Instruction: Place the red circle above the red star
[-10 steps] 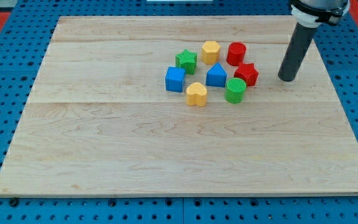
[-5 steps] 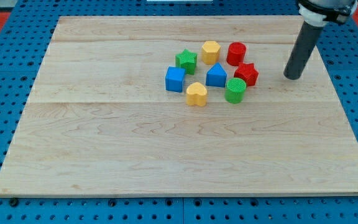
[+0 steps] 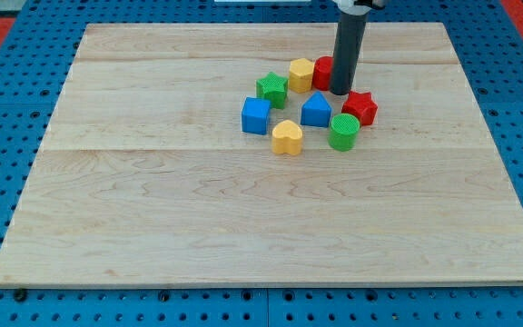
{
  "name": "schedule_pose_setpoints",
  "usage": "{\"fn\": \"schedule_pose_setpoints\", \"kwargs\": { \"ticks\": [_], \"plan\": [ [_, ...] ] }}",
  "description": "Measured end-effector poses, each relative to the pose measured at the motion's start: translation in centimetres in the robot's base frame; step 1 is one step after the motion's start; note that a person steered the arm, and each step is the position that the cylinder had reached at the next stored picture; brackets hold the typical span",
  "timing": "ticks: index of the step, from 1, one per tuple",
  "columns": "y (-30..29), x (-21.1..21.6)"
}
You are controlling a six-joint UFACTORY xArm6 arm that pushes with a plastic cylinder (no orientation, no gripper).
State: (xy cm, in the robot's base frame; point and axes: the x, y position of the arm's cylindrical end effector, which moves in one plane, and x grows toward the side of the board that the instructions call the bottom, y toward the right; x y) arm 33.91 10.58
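The red circle [image 3: 322, 73] sits toward the view's top of the block cluster, partly hidden behind my rod. It touches the yellow hexagon [image 3: 301, 74] on its left. The red star [image 3: 360, 107] lies below and to the right of the circle. My tip [image 3: 340, 92] rests on the board against the circle's right side, just up and left of the star.
A green star [image 3: 271, 89], a blue cube [image 3: 255, 115], a blue triangular block [image 3: 315, 111], a yellow heart [image 3: 287, 137] and a green cylinder [image 3: 343, 132] crowd around. The wooden board [image 3: 152, 227] lies on a blue pegboard.
My tip swept from the board's right side leftward into the red circle. The circle slid left against the yellow hexagon, which also shifted slightly left.
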Motion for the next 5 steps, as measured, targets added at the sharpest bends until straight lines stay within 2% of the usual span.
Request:
{"fn": "schedule_pose_setpoints", "kwargs": {
  "ticks": [2,4,5],
  "plan": [
    [-4.6,0.3],
    [-4.4,-1.5],
    [-2.4,-1.7]
  ]
}}
